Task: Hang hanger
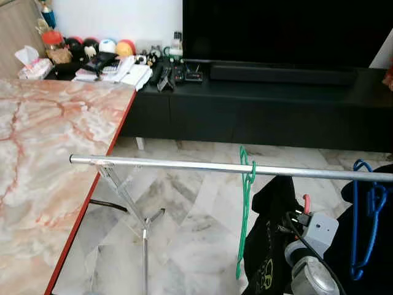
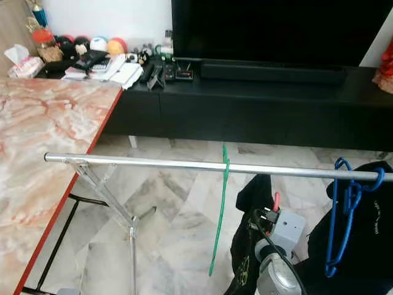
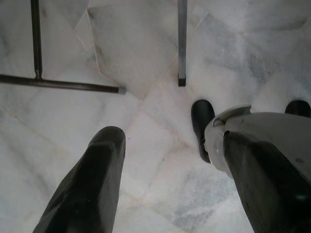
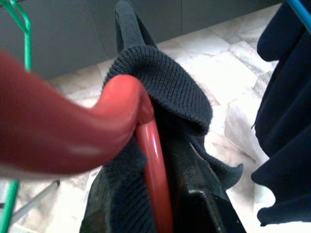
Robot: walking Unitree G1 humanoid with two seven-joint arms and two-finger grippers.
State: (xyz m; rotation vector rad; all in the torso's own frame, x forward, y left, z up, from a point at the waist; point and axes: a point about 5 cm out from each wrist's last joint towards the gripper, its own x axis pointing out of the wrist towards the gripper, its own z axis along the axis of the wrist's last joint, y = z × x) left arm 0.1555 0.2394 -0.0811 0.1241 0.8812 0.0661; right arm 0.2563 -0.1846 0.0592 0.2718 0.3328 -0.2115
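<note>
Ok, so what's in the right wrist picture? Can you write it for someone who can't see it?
Very close up, a red hanger carrying a dark knitted garment sits against the right claw's black finger. Behind it are a green hanger, another dark garment on a blue hanger, and pale marble floor.

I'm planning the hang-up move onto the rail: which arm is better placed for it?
The right. Its hand is already shut on the red hanger with the dark garment, raised just below the rail, between the green hanger and blue hanger. The left hand hangs open over the floor.
</note>
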